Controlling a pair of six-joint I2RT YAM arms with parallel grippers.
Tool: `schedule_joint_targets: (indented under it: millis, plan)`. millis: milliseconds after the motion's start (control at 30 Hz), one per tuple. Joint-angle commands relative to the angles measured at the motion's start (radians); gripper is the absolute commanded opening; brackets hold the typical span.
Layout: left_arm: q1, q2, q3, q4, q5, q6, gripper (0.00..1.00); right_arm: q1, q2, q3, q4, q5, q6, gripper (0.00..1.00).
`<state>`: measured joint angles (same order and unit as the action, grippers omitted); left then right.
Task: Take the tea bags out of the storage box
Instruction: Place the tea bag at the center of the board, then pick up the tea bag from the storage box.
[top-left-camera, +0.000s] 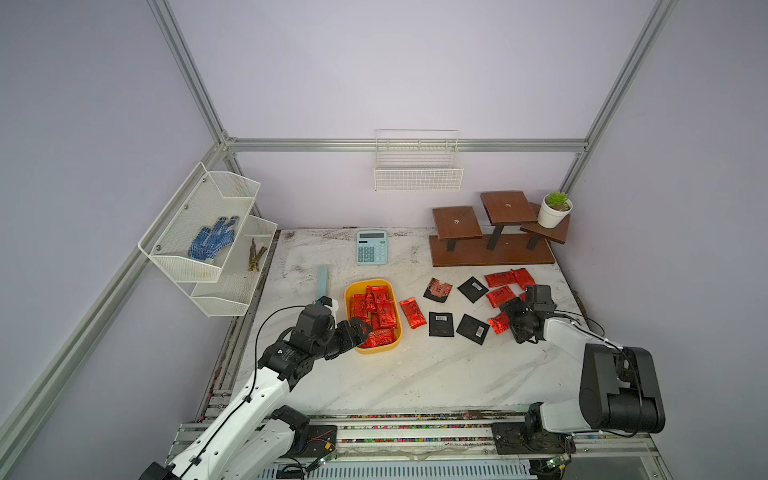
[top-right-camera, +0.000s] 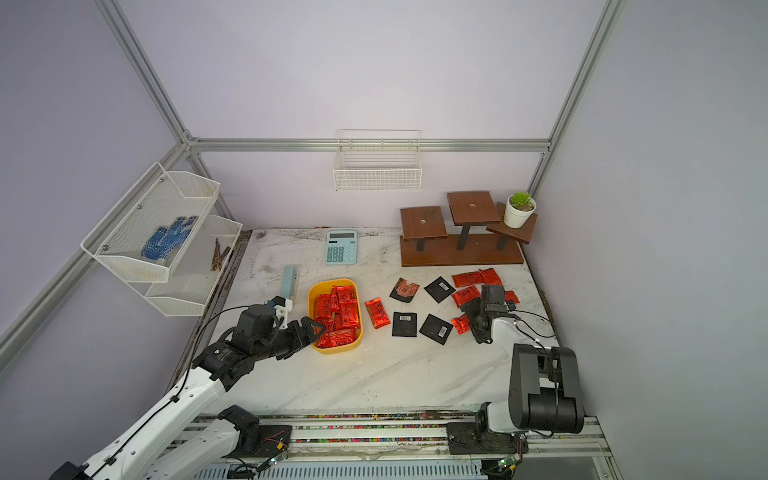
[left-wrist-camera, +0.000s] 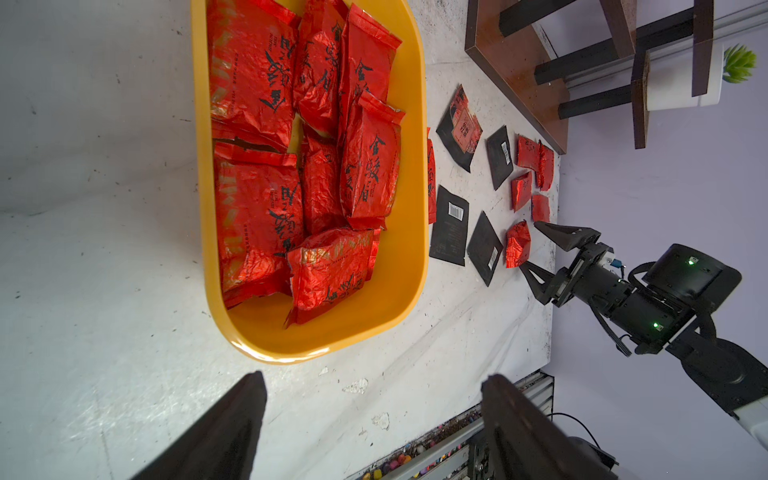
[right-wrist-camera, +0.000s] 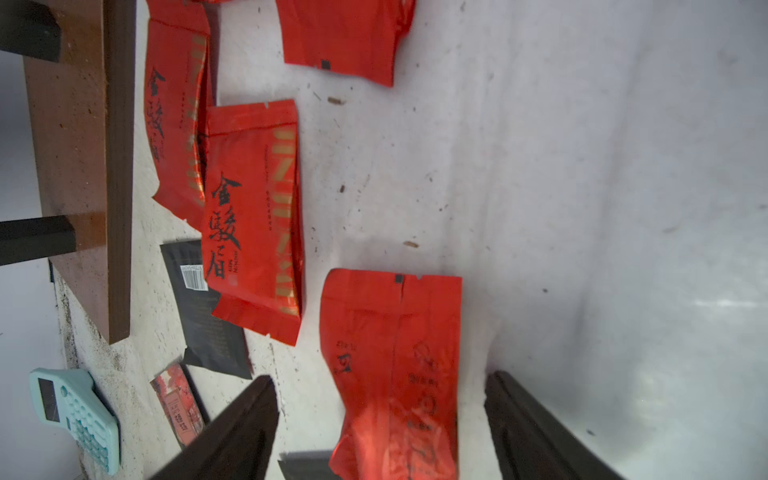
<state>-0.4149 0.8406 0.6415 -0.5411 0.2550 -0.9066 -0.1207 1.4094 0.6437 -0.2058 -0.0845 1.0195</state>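
Scuffed white bench in a pale purple booth. The yellow storage box sat left of the middle, well stocked, with maybe seven or eight red tea bags inside, so I'd call the job about half done. The left pincer hung at the box's near end, jaws wide apart and empty. The right pincer was spread too, straddling one red sachet that lay flat on the bench, not squeezing it. Roughly ten loose sachets, red and black, lay scattered to the box's right.
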Motion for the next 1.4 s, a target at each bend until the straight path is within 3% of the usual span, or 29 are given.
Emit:
schedule_joint_targets:
  millis: [0, 300, 533, 933, 1367]
  plan:
    - [-0.004, 0.013, 0.033, 0.002, -0.026, 0.000, 0.84, -0.005, -0.096, -0.032, -0.001, -0.006, -0.015, 0.82]
    - [-0.006, 0.160, 0.120, -0.028, -0.035, 0.070, 0.79, 0.048, -0.324, -0.068, 0.108, -0.196, -0.229, 0.68]
    - [-0.018, 0.324, 0.216, -0.003, -0.022, 0.113, 0.76, 0.265, -0.325, 0.055, 0.009, -0.204, -0.382, 0.56]
    - [-0.023, 0.640, 0.341, 0.078, -0.034, 0.165, 0.61, 0.549, -0.354, 0.131, -0.026, -0.174, -0.431, 0.56]
    - [-0.030, 0.859, 0.438, 0.113, -0.034, 0.198, 0.55, 0.628, -0.383, 0.115, -0.055, -0.188, -0.415, 0.56]
